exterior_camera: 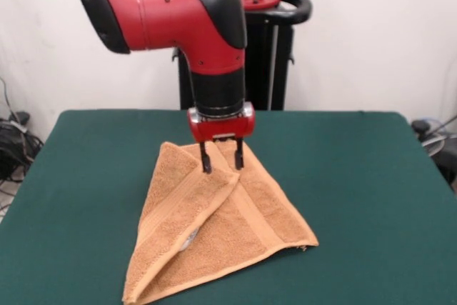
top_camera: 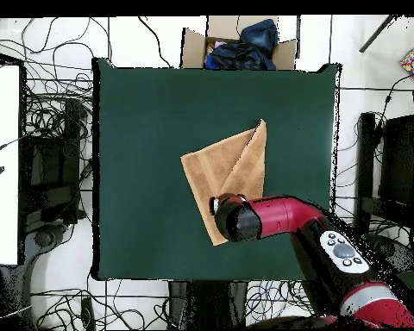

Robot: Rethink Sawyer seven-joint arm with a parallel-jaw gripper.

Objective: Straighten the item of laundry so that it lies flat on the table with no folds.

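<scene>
Orange-tan towel (exterior_camera: 214, 233) folded, pincer (exterior_camera: 221, 156) above

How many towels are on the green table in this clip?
1. A single orange-tan terry cloth towel lies folded near the middle of the dark green felt table, directly under the robot's hand. Nothing more shows beneath its folds, though they could hide something.

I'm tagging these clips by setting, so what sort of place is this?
Probably a robotics lab. A red arm's gripper works a towel on a green table, with loose cables across the floor and a cardboard box beside it.
</scene>
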